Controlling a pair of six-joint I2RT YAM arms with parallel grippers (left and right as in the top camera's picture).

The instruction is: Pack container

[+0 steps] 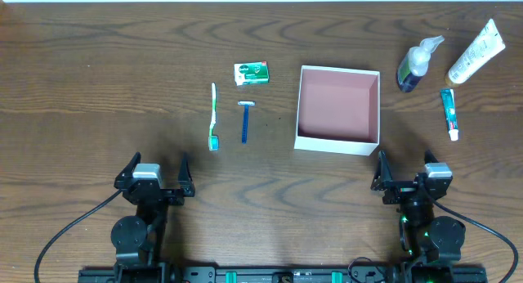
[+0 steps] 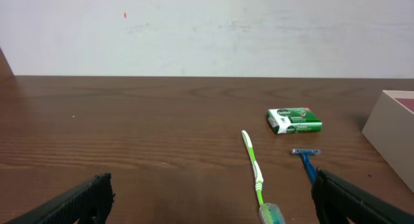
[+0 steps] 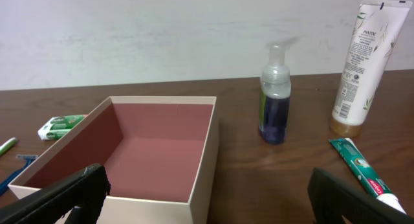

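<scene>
1. The container [image 1: 338,143] sits upright on the table [image 1: 90,95], right of centre. Its top is open, and from overhead you see its whole pink-brown floor.
2. Your left gripper [image 1: 158,164] is at the near edge with its fingers spread wide, holding nothing. Your right gripper [image 1: 404,162] is spread the same way, just short of the container's near wall.
3. In both wrist views, your fingers are only dark blurs in the bottom corners.
4. The left wrist view cuts the container down to 1 corner at the right edge. A finger covers the lower handle of the razor [image 1: 244,121], and the frame clips the head of the toothbrush [image 1: 214,116].
5. The soap packet [image 1: 252,73] lies beyond those 2, and its print is too small to read.
6. Right of the container are the pump bottle [image 1: 415,64], white tube [image 1: 476,53] and toothpaste tube [image 1: 449,113]. The right wrist view shows the white tube's top.
</scene>
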